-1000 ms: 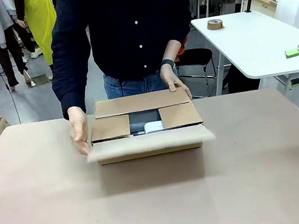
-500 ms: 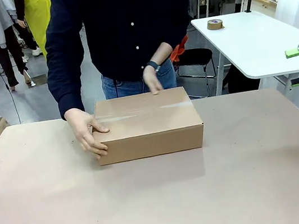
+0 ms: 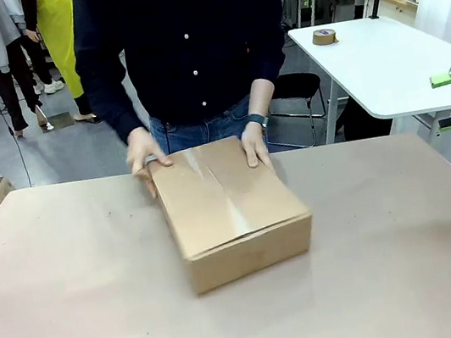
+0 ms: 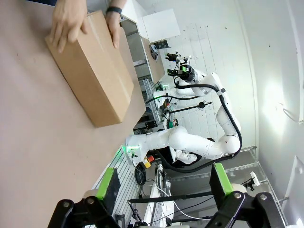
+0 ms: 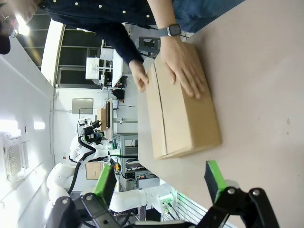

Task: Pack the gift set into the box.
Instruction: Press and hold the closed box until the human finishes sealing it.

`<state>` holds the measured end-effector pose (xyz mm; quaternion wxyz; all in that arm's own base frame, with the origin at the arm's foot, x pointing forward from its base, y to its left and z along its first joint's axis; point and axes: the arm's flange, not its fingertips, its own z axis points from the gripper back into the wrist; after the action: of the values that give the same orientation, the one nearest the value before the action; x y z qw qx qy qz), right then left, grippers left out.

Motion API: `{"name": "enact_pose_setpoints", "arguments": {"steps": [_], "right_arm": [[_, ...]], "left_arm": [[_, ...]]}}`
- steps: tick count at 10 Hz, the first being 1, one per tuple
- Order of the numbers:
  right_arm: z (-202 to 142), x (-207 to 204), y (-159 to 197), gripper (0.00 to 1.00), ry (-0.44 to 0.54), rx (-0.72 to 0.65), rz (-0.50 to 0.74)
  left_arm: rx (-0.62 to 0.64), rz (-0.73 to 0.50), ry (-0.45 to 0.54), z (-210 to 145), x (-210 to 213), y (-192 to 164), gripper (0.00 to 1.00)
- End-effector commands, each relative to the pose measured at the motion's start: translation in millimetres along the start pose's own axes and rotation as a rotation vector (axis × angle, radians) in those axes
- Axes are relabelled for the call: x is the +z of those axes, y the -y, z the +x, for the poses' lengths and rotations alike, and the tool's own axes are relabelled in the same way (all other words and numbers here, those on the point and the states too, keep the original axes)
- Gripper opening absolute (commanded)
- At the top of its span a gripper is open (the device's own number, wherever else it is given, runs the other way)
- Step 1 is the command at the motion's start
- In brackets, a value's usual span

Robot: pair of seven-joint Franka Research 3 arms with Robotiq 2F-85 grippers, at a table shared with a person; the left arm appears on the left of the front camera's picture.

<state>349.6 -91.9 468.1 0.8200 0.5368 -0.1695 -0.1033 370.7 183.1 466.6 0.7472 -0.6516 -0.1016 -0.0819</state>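
One box (image 3: 231, 207) lies mid-tabletop (image 3: 70, 322), flaps shut, its long axis slanting from the person toward the robot's side; the one gift set is presumably inside. Two hands touch its far end: one hand (image 3: 143, 155) at the corner, the other hand (image 3: 254, 144) flat on top. The left gripper (image 4: 164, 183) and right gripper (image 5: 160, 183) both gape wide and empty, well apart from it, so the hands are nearer
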Motion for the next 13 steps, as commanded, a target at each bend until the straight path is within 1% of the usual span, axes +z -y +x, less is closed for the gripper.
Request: {"name": "enact_pose_setpoints", "arguments": {"steps": [1,7,8,9,10,11,12,13], "right_arm": [[0,1,-2,1.00,-0.010,-0.007,-0.003],[0,0,0,1.00,0.000,0.000,0.000],[2,-51,-37,1.00,-0.098,0.310,-0.085],[8,-108,-61,1.00,-0.198,0.539,-0.103],[2,-158,-77,1.00,-0.259,0.717,-0.140],[-7,-195,-87,1.00,-0.257,0.893,-0.118],[-15,-218,-93,1.00,-0.219,1.104,-0.074],[-26,-230,-96,1.00,-0.194,1.244,0.016]], "left_arm": [[0.003,-0.004,-0.006,-4,-1,2,1.00],[0.000,0.000,0.000,0,0,0,1.00],[-0.206,0.043,-0.204,9,-51,20,1.00],[-0.392,0.097,-0.304,25,-96,27,1.00],[-0.593,0.217,-0.301,36,-133,30,1.00],[-0.738,0.130,-0.359,39,-161,32,1.00],[-0.869,0.153,-0.368,39,-189,20,1.00],[-1.039,0.031,-0.344,33,-222,1,1.00]]}}
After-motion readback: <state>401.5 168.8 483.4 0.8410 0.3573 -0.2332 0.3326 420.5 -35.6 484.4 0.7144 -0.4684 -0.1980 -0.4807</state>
